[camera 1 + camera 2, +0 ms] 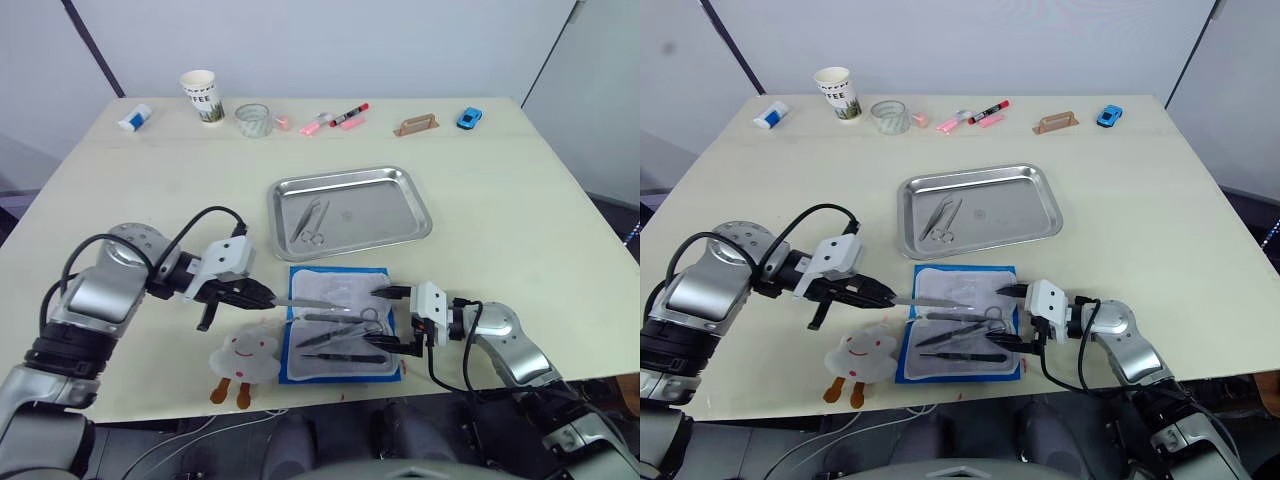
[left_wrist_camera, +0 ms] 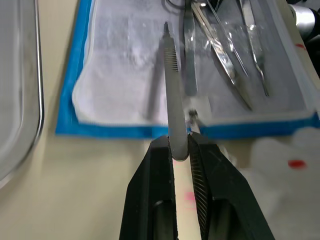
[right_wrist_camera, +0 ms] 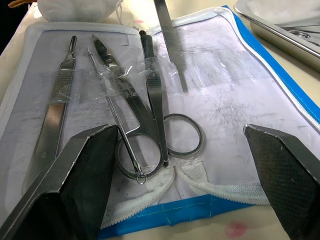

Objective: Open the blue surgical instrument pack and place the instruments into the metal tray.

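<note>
Left jaws around tweezers (image 2: 172,95), beside pack (image 1: 340,325)

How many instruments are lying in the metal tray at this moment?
2: both instruments lie side by side in the left part of the metal tray; a third could be hidden between them.

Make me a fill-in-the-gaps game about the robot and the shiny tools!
1. The left hand is shut on a long silver ____.
2. The right hand is ____, at the edge of the blue surgical instrument pack.
3. Two instruments already lie in the metal ____.
4. The white plush toy lies beside the ____.

Missing words: instrument; open; tray; pack
</note>
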